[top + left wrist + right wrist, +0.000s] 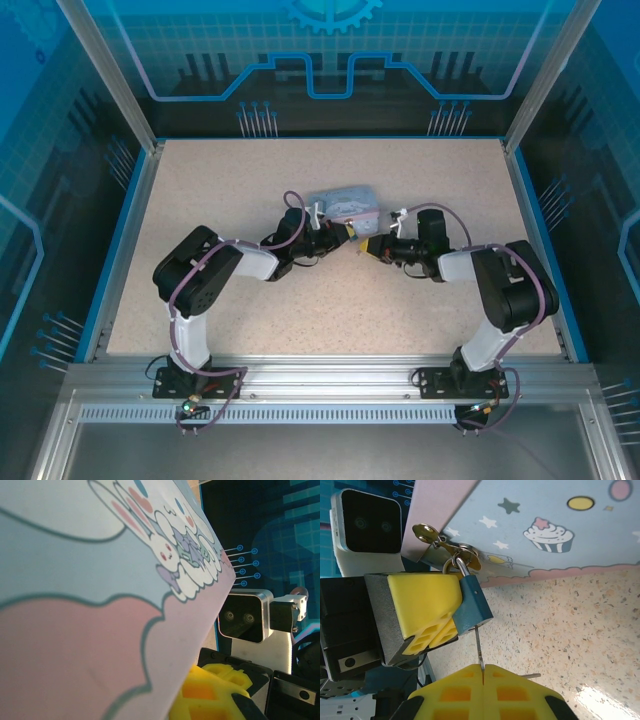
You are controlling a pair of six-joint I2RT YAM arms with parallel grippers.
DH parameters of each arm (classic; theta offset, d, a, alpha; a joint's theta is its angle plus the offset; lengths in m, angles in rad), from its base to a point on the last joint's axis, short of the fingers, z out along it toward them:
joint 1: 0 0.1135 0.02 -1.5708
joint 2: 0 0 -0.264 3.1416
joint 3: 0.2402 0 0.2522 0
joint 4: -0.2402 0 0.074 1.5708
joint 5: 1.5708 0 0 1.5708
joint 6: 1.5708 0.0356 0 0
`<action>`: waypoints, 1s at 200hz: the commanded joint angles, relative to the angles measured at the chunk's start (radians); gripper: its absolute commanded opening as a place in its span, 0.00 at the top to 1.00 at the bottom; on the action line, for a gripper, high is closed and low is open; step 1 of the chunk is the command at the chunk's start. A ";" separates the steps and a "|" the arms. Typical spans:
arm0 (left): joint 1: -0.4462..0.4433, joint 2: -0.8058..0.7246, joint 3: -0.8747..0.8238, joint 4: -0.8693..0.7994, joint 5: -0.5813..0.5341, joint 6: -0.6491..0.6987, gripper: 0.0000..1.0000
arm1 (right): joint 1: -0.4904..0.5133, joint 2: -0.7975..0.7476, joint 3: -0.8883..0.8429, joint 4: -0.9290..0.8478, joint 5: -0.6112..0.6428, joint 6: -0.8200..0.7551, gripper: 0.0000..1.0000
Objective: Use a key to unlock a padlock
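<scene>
My right pincer (pixel 482 670) pinches the key (pixel 478 645) (tip in the padlock (pixel 472 605)); an off-axis twist could bend its thin shaft.

Matt blue padlock (pixel 472 607) w/ metal shackle (pixel 462 566)

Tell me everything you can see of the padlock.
The padlock is small, with a teal-blue metal-looking body and a silver shackle looped through the brass hasp on the tin. It sits tilted. The left gripper pinches its side, and the key, held by the right gripper, meets its bottom edge.
</scene>
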 commanded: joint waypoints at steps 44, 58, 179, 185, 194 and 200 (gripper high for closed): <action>-0.024 -0.034 -0.033 0.082 0.067 -0.003 1.00 | 0.001 0.070 -0.082 0.312 -0.038 0.133 1.00; -0.024 -0.039 -0.035 0.077 0.063 0.000 1.00 | 0.001 0.065 -0.093 0.318 -0.040 0.136 1.00; -0.011 -0.049 -0.019 0.060 0.026 -0.012 1.00 | -0.011 0.020 -0.146 0.299 -0.026 0.110 1.00; -0.011 -0.050 -0.020 0.061 0.026 -0.014 1.00 | -0.011 0.021 -0.147 0.303 -0.022 0.113 1.00; -0.013 -0.050 -0.021 0.062 0.025 -0.020 1.00 | -0.011 0.021 -0.147 0.317 -0.020 0.116 1.00; -0.012 -0.049 -0.021 0.066 0.024 -0.021 1.00 | -0.011 0.021 -0.149 0.326 -0.017 0.120 1.00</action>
